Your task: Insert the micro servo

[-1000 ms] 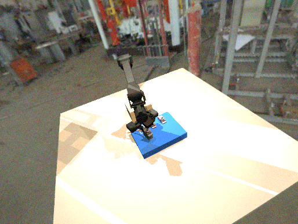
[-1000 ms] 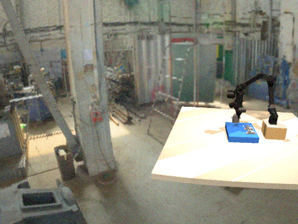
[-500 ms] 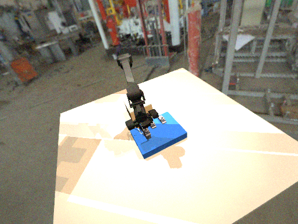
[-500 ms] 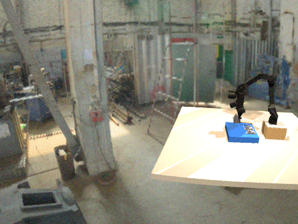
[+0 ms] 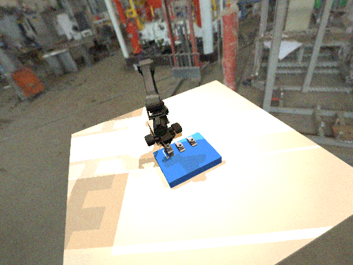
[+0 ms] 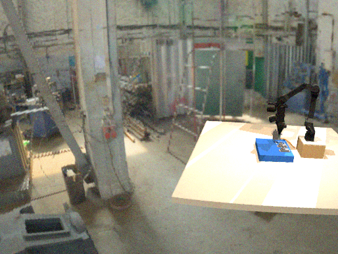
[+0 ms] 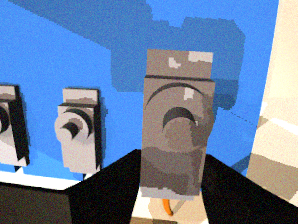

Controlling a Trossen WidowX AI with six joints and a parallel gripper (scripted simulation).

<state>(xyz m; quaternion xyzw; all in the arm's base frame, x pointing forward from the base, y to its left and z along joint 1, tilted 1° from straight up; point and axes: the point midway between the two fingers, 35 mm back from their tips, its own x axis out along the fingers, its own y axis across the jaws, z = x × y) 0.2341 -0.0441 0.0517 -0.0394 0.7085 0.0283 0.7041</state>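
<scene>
We cannot see the marked pocket; the micro servo [image 7: 178,129] held between the jaws covers that spot. Its orange cable [image 7: 167,206] shows briefly below the servo, between the jaws. A seated servo [image 7: 11,131] far left of the jaws is cut off.

One seated servo stands just beside the held servo [image 7: 178,132] along the deck's [image 5: 192,165] back edge; the deck's front lies open.
</scene>
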